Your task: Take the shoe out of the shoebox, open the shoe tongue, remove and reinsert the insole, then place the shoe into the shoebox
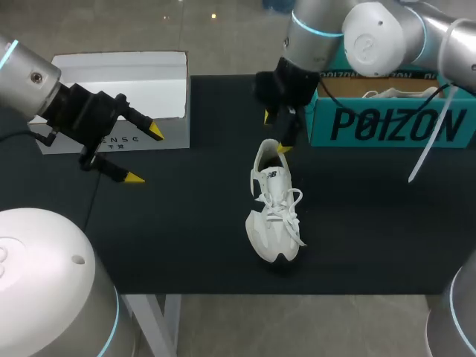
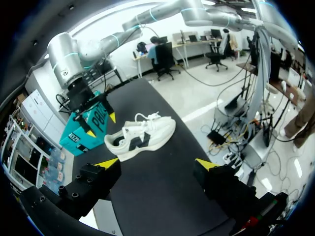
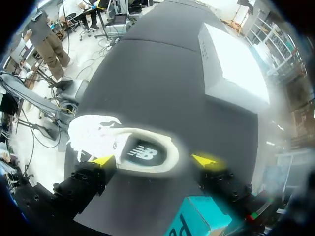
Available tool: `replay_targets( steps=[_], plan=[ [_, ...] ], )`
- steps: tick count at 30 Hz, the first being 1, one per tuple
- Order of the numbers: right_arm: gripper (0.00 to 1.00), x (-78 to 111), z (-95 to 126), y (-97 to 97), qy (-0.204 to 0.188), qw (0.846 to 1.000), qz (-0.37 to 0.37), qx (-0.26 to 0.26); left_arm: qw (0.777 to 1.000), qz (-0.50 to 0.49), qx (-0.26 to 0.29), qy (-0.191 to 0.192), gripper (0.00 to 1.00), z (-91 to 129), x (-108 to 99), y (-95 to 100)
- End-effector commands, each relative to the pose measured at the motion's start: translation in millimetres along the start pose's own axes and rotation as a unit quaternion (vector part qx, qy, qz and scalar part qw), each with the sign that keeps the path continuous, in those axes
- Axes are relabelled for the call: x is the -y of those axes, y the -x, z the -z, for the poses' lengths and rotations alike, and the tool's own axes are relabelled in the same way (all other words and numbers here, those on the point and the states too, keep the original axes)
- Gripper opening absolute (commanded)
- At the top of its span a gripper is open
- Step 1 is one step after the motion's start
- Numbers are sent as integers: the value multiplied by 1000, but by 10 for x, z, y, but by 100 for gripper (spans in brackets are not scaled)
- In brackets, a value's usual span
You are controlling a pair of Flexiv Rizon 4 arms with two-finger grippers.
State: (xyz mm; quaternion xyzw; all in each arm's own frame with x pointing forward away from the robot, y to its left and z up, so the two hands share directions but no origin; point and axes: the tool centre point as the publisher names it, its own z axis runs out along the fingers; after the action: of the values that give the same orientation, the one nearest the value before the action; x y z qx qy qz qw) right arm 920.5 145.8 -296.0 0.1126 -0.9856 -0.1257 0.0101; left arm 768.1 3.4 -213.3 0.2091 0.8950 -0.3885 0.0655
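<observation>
Here the white shoe [image 1: 272,212] stands upright on its sole near the middle of the black table [image 1: 186,245], out of the box, with its toe toward the robot's side, its heel toward the far edge and its laces loose. The right gripper [image 1: 275,132] hangs just over the heel with its fingers spread apart. In the right wrist view the heel [image 3: 147,152] lies between the two yellow tips, the rest of the shoe reaches past the left one, and nothing is clamped; whether either tip brushes the shoe cannot be told. The teal shoebox [image 1: 394,123] sits at the far right of the table, just beside the right arm, open at the top, with something white [image 1: 394,93] lying inside. The left gripper [image 1: 143,155] is well apart from the shoe, over the left side of the table in front of a white box [image 1: 123,82]; its fingers are wide open and hold nothing. From the left wrist view the shoe [image 2: 140,137] lies ahead of that gripper [image 2: 155,163], side on.
</observation>
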Motion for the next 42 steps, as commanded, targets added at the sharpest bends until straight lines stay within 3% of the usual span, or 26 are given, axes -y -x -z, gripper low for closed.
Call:
replay_targets(
  steps=[1,21,42],
  plan=[
    [100,10,-140,208,-9,999,-5,-31,1000,0,-1,1,100,0,0,0],
    [100,120,-357,183,-47,994,-93,22,1000,0,-1,1,100,0,0,0],
    [100,119,-668,248,-52,991,-120,19,1000,0,-1,1,100,0,0,0]
  ],
)
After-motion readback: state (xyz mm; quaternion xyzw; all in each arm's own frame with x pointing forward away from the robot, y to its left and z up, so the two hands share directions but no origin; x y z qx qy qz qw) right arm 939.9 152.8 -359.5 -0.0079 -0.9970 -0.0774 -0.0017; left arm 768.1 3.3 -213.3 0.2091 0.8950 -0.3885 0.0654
